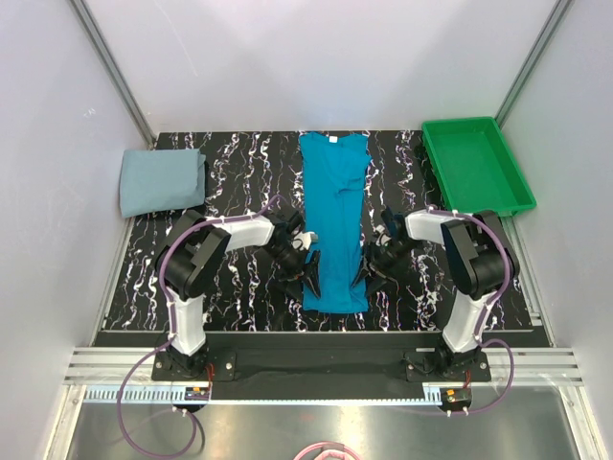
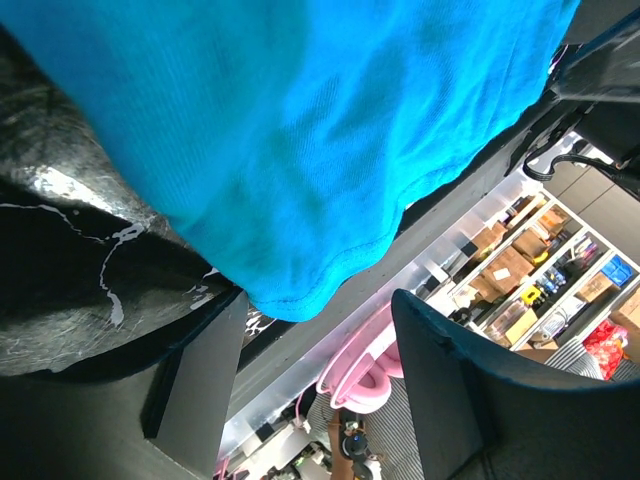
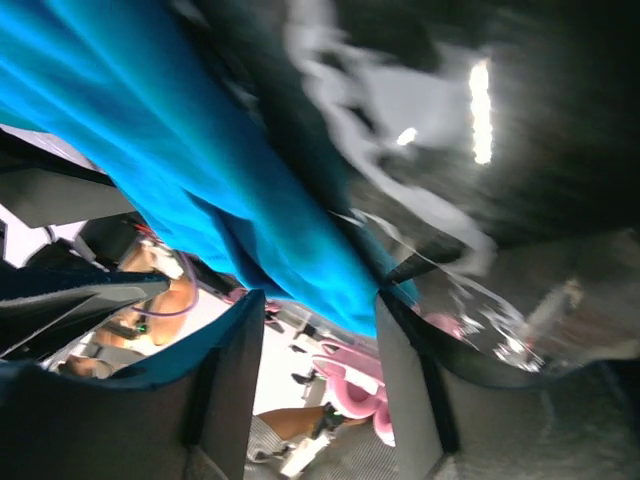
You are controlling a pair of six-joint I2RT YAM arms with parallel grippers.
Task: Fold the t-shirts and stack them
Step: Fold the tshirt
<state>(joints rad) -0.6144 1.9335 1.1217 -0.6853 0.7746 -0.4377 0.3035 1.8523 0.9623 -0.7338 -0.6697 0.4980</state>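
The bright teal-blue t-shirt [image 1: 334, 216] lies on the black marbled table [image 1: 239, 182], folded into a long narrow strip running from far to near. The pale grey-blue t-shirt [image 1: 161, 181] lies folded at the far left. My left gripper [image 1: 305, 269] is open at the strip's near left edge; the teal hem [image 2: 300, 150] hangs just past its fingertips [image 2: 205, 365]. My right gripper [image 1: 365, 272] is open at the strip's near right edge; the teal cloth [image 3: 200, 150] sits right at its fingertips [image 3: 400, 370], with nothing clamped.
A green plastic tray [image 1: 476, 163] stands at the far right corner of the table. White walls and aluminium posts enclose the cell. The table's near edge and a metal rail run just on the near side of both grippers.
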